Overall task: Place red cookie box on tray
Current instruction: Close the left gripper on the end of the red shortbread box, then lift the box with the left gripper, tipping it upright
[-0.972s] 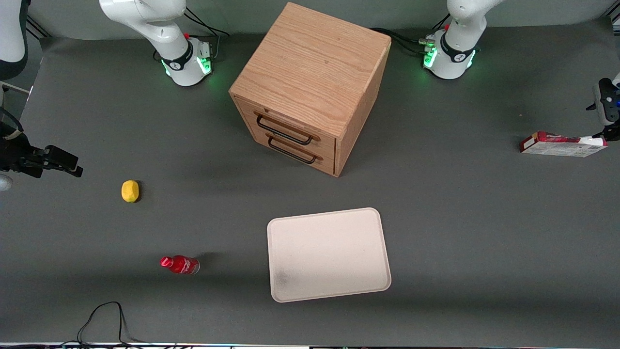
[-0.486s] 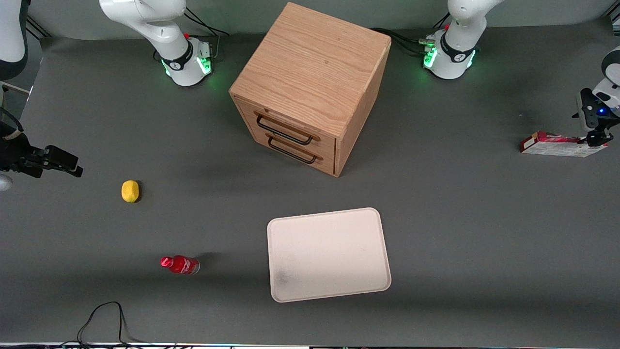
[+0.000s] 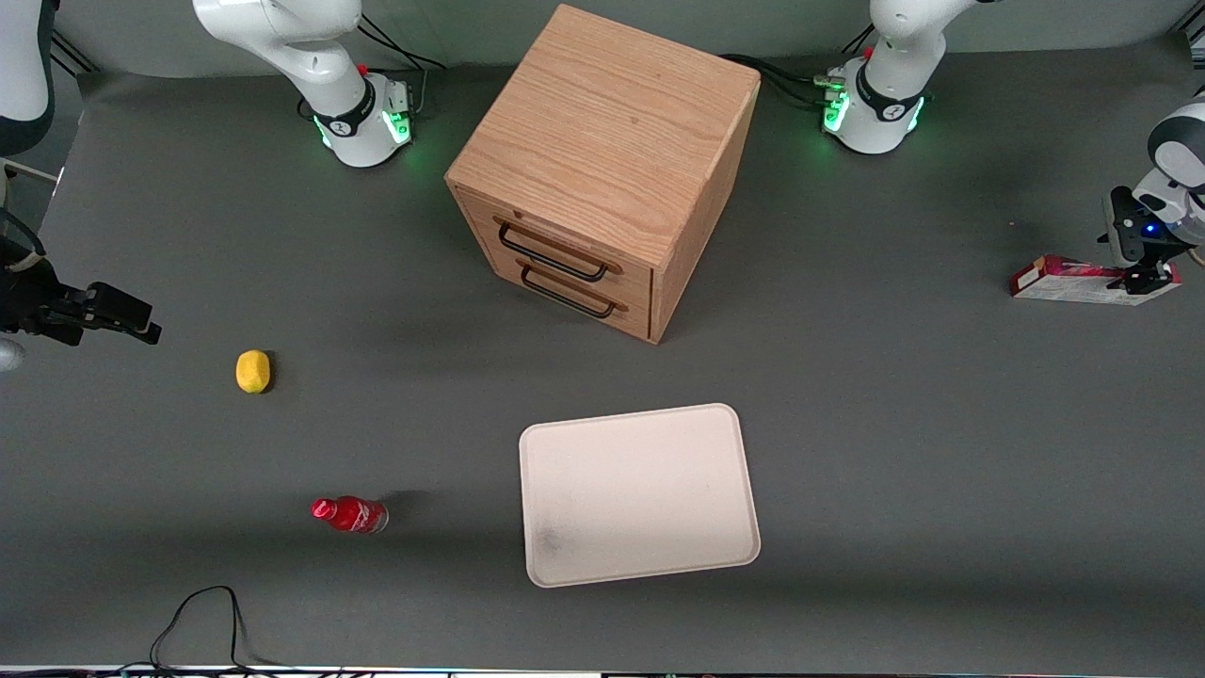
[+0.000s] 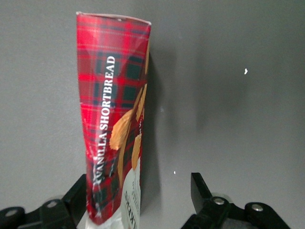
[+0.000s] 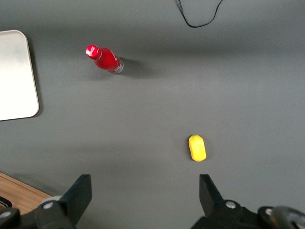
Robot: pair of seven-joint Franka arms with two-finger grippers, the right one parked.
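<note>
Lowered since a second ago, the gripper (image 3: 1141, 275) is now set wide apart astride one end of the red cookie box (image 3: 1083, 282), lying toward the working arm's end of the table, well apart from the tray (image 3: 744, 490). Tartan-red cardboard with shortbread pictures is judged light, stiff, crushable; the narrow sides should be pinched.

We see the red cookie box (image 4: 114, 138) in red-and-dark tartan with white lettering and tan-brown cookie pictures. The tray (image 3: 638, 494) is beige-white with a faint dark smudge. The black tool (image 4: 138, 210) straddles the box, over the grey table (image 3: 894, 424). The cabinet (image 3: 602, 169) is light-brown grained wood with dark handles.
</note>
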